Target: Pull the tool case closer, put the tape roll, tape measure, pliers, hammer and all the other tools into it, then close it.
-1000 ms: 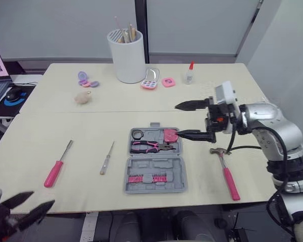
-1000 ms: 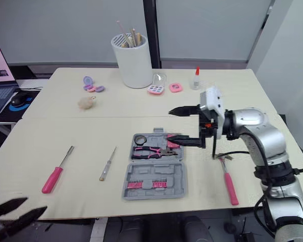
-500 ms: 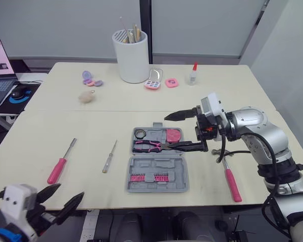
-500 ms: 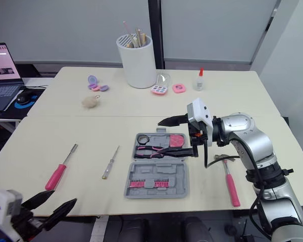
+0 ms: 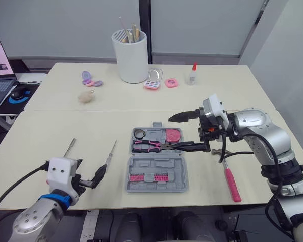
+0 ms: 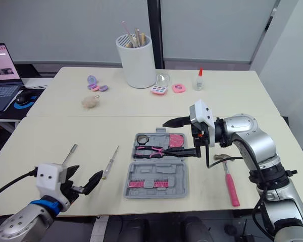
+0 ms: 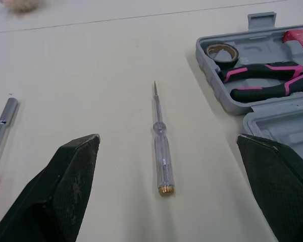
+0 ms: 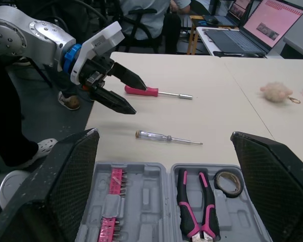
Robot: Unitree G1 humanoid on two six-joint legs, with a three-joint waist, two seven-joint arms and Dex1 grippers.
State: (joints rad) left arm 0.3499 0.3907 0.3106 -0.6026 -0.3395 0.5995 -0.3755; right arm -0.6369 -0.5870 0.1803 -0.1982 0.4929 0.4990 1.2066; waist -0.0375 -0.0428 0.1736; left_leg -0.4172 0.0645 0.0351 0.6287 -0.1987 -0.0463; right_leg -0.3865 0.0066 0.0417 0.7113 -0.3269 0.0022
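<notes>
Beige table (image 5: 40, 136), clear screwdriver (image 7: 160, 151) just ahead of the spread left hand (image 6: 90, 170)

Left of the tool case (image 5: 156, 165), bare tabletop (image 5: 91, 132) lies open on both sides of the clear screwdriver (image 7: 161, 155). Over the case's right edge the right tool (image 5: 167, 133) hangs spread wide, crowding the hammer (image 5: 231, 182) just right of the case.

L gripper (image 5: 88, 171) low at front-left, jaws apart, L arm (image 5: 34, 223) reaching fwd. R gripper (image 5: 170, 133) points inward, jaws wide apart, one finger over the other; R forearm (image 5: 253, 123) bent across.
</notes>
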